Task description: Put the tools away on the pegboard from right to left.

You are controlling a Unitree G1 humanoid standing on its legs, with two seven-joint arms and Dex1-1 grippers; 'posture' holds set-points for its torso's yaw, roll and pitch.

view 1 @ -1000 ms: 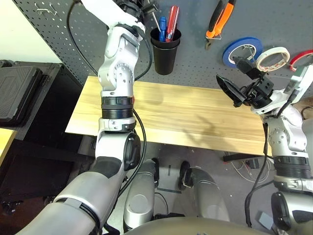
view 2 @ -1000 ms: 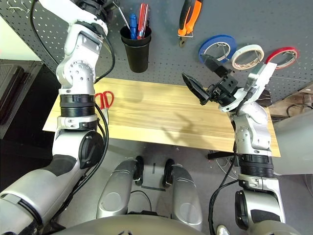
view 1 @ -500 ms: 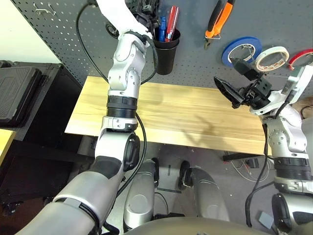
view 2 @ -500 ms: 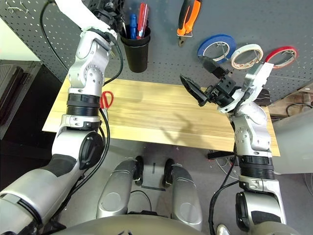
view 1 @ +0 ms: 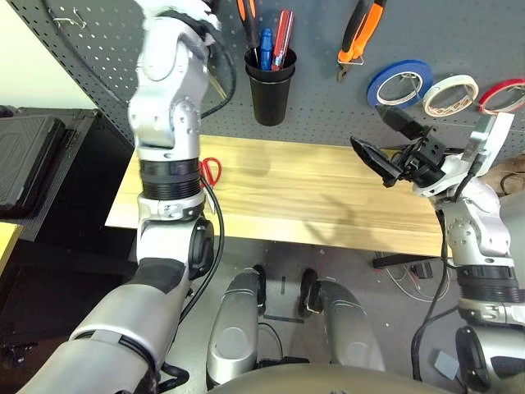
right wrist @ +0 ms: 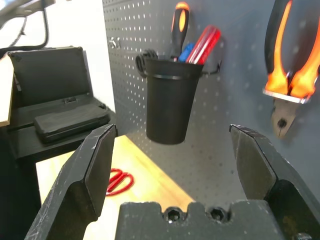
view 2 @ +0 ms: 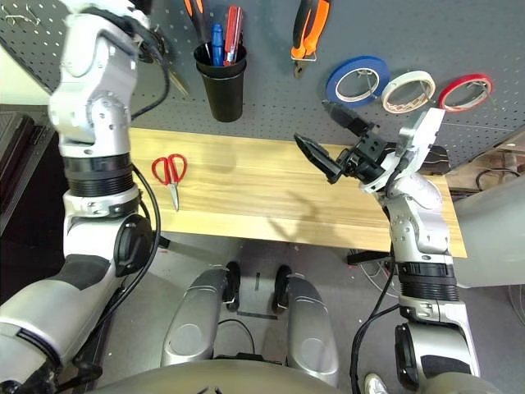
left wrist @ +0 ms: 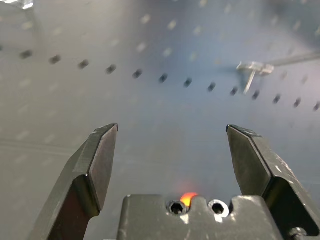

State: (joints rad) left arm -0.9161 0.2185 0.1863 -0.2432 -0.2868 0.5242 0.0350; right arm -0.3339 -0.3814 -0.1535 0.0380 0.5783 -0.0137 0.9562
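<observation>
The pegboard point(view 1: 328, 123) fills the back wall. On it hang the orange-and-black pliers point(view 1: 361, 33) and the cream-white tape roll point(view 1: 453, 94). The orange-and-black screwdriver point(view 1: 244, 10) stands in the black cup point(view 1: 270, 86). Red-handled scissors point(view 1: 209, 171) lie on the left part of the wooden table point(view 1: 312, 197). My left arm is raised in front of the board, left of the cup; its gripper point(left wrist: 171, 131) is open and empty, facing bare holes and a metal hook point(left wrist: 252, 70). My right gripper point(view 2: 328, 139) hovers open and empty above the table's right half, pointing at the cup point(right wrist: 170, 105).
A blue tape roll point(view 1: 402, 82) and a red one point(view 1: 504, 94) hang either side of the cream roll. Blue- and red-handled drivers point(view 1: 275, 45) share the cup. A dark case point(view 1: 25, 164) sits on a stand left of the table.
My left gripper has opened and let go of the screwdriver, which now stands in the cup. The left arm has swung left, uncovering the scissors. The right arm has barely moved.
</observation>
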